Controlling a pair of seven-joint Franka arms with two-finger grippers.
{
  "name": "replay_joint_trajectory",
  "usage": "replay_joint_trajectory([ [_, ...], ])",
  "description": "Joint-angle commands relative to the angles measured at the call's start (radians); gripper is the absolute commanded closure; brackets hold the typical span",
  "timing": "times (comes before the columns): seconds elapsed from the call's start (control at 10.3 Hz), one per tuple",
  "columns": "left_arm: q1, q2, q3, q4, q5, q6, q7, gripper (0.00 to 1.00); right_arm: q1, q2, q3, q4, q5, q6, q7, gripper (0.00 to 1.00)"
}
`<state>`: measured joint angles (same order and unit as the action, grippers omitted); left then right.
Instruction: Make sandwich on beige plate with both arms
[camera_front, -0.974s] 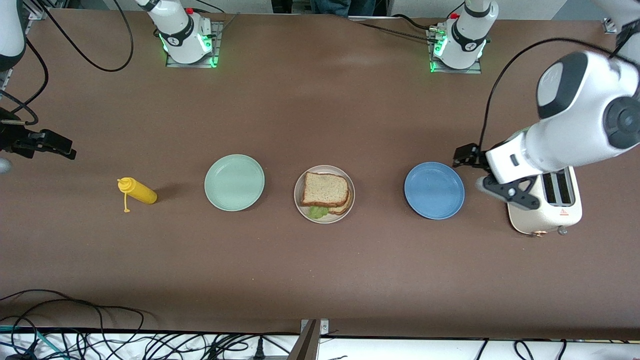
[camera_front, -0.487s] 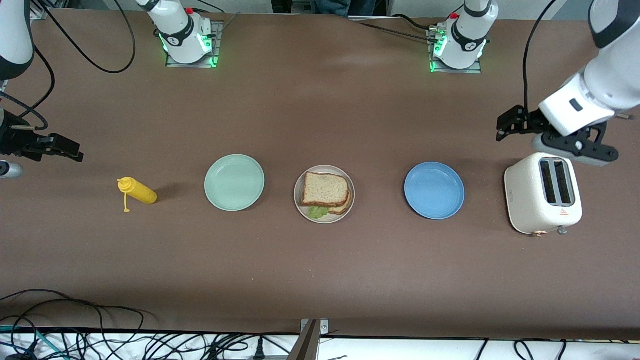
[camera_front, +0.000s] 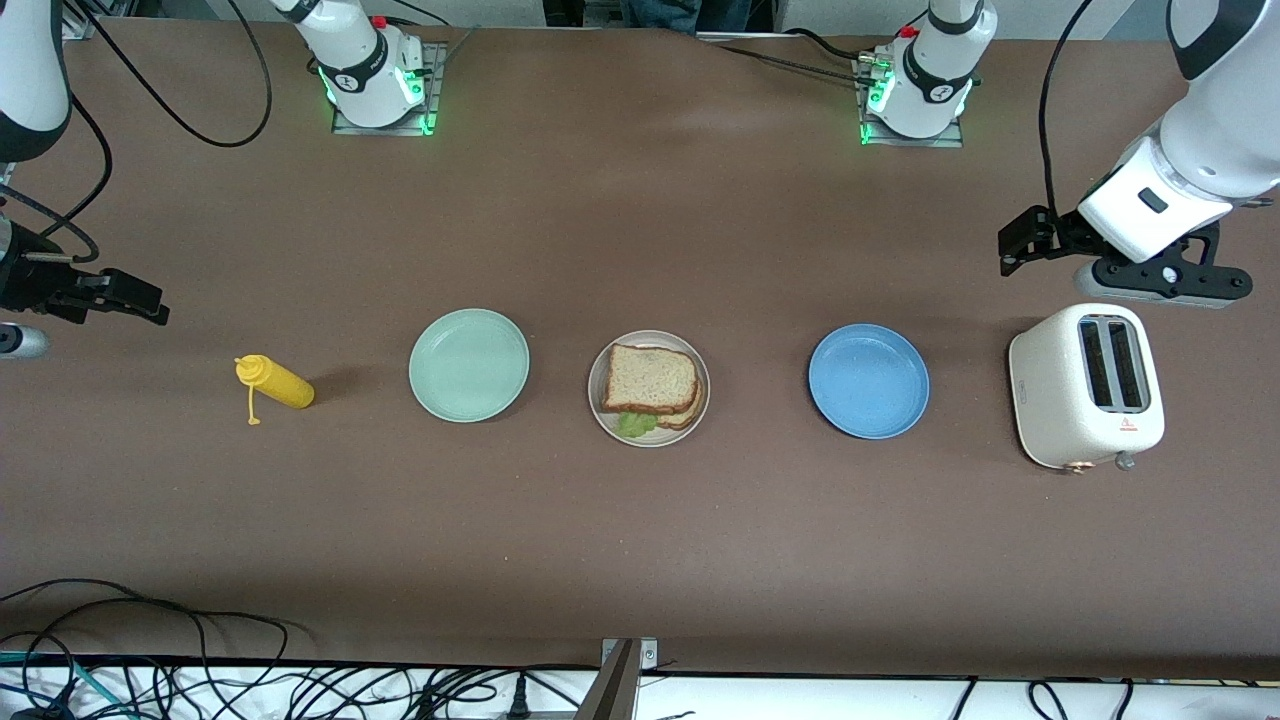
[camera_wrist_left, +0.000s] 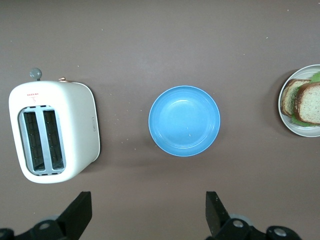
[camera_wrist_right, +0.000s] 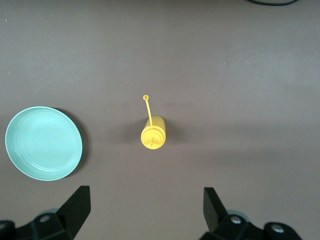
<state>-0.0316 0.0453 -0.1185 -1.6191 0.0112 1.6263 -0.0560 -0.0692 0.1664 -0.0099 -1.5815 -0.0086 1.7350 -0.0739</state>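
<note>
The beige plate (camera_front: 649, 436) at table centre holds the sandwich (camera_front: 650, 385), lettuce (camera_front: 636, 424) peeking out at six o'clock. The mint plate (camera_front: 469, 365) and blue plate (camera_front: 868, 381) flanking it look empty. Both the left gripper (camera_wrist_left: 148, 216) and the right gripper (camera_wrist_right: 146, 214) hang spread wide, holding nothing, over the brown table (camera_front: 640, 550) at its ends.

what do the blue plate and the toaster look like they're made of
Blue plate: probably matte plastic or melamine; even flat colour with only a soft sheen, though glazed ceramic can't be ruled out. Toaster: cream casing, smooth and satin, likely painted metal or plastic, with dark slots and a small metallic-looking knob.
</note>
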Motion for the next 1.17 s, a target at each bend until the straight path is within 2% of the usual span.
replay_joint_trajectory([
  [0.0,0.007,-0.028,-0.009,-0.022,0.038,0.009,-0.021,0.00,-0.003,0.004,0.008,0.012,0.006,-0.008,0.016,0.00],
  [1.07,0.041,-0.005,-0.001,0.007,0.038,-0.029,-0.031,0.00,-0.004,0.010,0.008,0.012,0.006,-0.009,0.014,0.00],
])
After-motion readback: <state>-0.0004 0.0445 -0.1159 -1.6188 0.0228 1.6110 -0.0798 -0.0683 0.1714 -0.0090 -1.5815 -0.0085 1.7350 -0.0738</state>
